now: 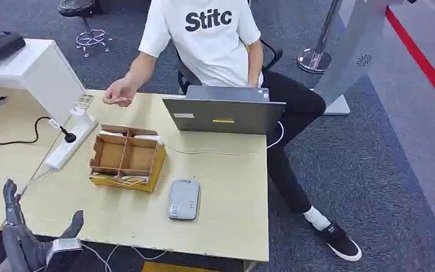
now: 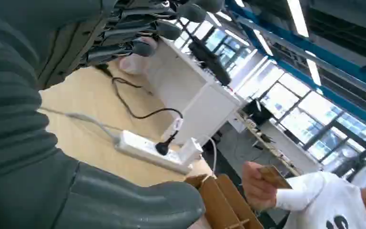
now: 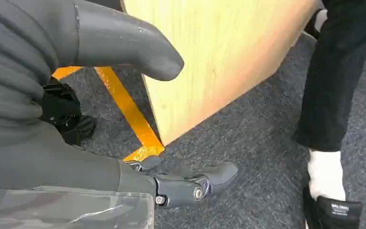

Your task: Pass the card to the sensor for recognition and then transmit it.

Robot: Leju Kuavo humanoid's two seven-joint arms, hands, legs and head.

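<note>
Person's hand (image 1: 119,92) is holding the card (image 2: 272,176) above the table's (image 1: 226,187) far edge, beyond the cardboard divider tray (image 1: 127,156). Left hand (image 1: 31,235) is sitting at the near-left corner, fingers up and apart, thumb out, holding nothing.

Step looks like the handover: left hand needs to be reaching across past the power strip (image 1: 71,141), palm facing the card, pinching a free edge clear of the person's fingers. Card reader (image 1: 183,199) is lying near the front edge, well apart from both.

Right hand (image 3: 124,119) is hanging beside the table by the floor, empty, fingers apart.
</note>
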